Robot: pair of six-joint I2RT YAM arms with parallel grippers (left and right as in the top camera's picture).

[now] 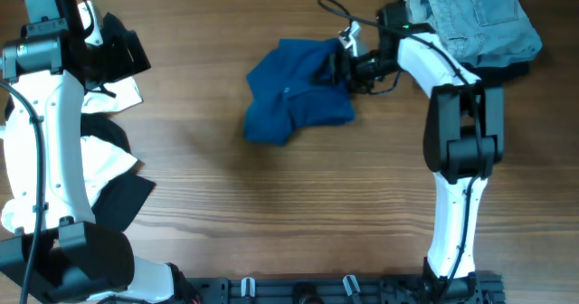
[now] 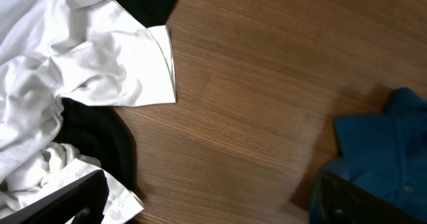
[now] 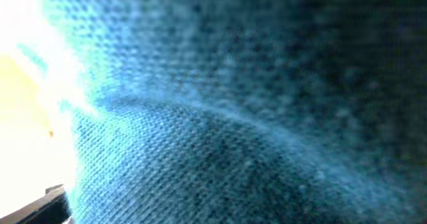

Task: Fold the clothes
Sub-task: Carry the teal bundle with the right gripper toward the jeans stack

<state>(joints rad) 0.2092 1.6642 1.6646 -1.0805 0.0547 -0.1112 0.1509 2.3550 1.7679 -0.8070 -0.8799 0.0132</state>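
The teal-blue shirt (image 1: 298,91) lies bunched in a heap at the middle of the wooden table; it also shows at the right edge of the left wrist view (image 2: 393,144). My right gripper (image 1: 347,65) is pushed into the shirt's right edge. The shirt's weave (image 3: 233,117) fills the right wrist view. Only a bit of one finger shows at the bottom left of that view, set wide, so the jaws look open. My left gripper (image 2: 213,207) is open and empty, over bare wood beside the left-hand pile, well apart from the shirt.
A pile of white cloth (image 1: 109,159) (image 2: 80,64) and black cloth (image 1: 122,200) (image 2: 100,134) lies at the table's left. Pale denim jeans (image 1: 479,14) sit at the back right corner. Bare wood (image 1: 298,204) lies in front of the shirt.
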